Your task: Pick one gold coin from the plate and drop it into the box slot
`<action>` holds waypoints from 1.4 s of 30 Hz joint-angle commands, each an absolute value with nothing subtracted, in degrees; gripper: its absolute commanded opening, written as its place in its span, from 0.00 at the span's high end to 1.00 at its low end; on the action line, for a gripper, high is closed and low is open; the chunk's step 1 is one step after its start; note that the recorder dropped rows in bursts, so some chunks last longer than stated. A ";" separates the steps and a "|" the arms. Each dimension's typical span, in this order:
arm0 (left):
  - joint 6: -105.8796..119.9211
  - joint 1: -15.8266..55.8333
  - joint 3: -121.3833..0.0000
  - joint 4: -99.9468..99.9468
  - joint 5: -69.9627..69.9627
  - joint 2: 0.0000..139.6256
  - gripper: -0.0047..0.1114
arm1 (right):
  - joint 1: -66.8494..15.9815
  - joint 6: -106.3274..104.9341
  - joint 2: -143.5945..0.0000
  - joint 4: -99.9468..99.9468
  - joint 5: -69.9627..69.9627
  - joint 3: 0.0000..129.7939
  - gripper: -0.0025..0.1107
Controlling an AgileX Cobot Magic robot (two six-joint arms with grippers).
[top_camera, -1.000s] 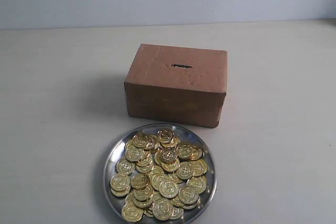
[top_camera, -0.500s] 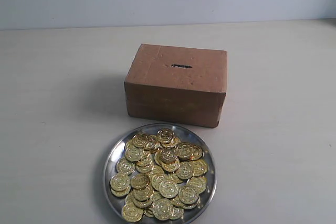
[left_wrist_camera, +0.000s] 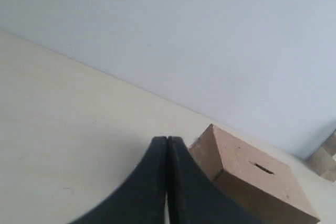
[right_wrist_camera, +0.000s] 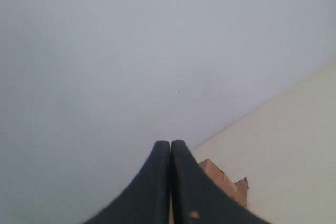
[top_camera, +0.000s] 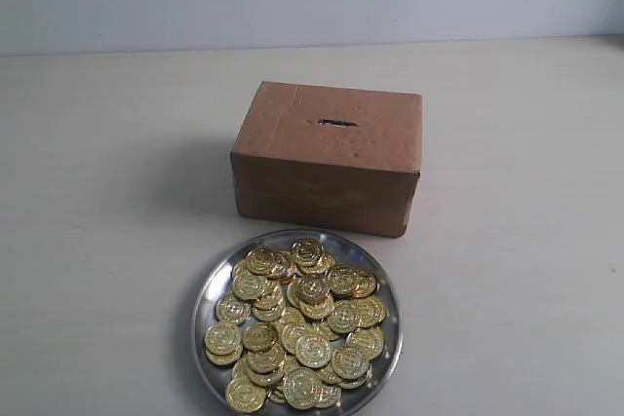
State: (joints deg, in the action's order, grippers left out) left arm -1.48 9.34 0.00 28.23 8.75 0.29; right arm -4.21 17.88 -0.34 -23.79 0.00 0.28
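Note:
A round silver plate (top_camera: 209,284) sits at the front of the table, heaped with several gold coins (top_camera: 310,287). Behind it stands the brown cardboard box (top_camera: 327,182), its dark slot (top_camera: 336,123) cut in the top face. Neither arm shows in the exterior view. In the left wrist view my left gripper (left_wrist_camera: 167,140) is shut with nothing between its black fingers; the box (left_wrist_camera: 252,184) and slot (left_wrist_camera: 263,168) lie beyond it. My right gripper (right_wrist_camera: 170,143) is likewise shut and empty, pointing toward the pale wall.
A pale wall runs behind the table. A brown cardboard piece (right_wrist_camera: 226,184) shows past the right fingers, and a wooden object (left_wrist_camera: 326,156) sits at the edge of the left wrist view.

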 commanded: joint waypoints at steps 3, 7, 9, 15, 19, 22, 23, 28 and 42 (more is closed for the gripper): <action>-3.88 9.31 0.00 38.83 10.00 0.00 0.96 | -4.03 18.32 0.00 -24.08 -2.87 0.00 0.98; -1.44 9.31 0.00 43.82 15.37 0.00 0.96 | -4.03 9.33 0.00 -25.65 -17.32 8.59 0.98; 3.36 9.31 0.00 47.33 15.69 0.00 0.96 | -4.03 4.19 0.00 -26.08 -20.32 14.43 0.98; 21.00 9.31 -1.92 59.49 20.72 0.00 0.96 | -7.37 -7.05 -11.59 -26.08 -28.27 26.24 0.98; 35.71 9.31 -6.68 63.68 23.96 0.00 0.96 | -8.51 -15.59 -25.58 -27.14 -34.71 33.24 0.98; 45.48 9.31 -10.15 65.18 23.84 0.00 0.96 | -9.07 -22.00 -35.81 -32.00 -38.73 36.86 0.98; 49.34 9.31 -11.06 65.31 23.84 0.00 0.96 | -9.37 -24.51 -39.25 -34.51 -39.77 37.65 0.98; 74.77 9.31 -14.14 65.07 23.84 0.00 0.96 | -11.30 -38.57 -53.91 -44.82 -44.96 40.01 0.98; 87.20 14.95 -11.35 63.24 25.07 0.00 0.96 | -14.36 -45.14 -65.40 -47.26 -44.90 40.59 0.98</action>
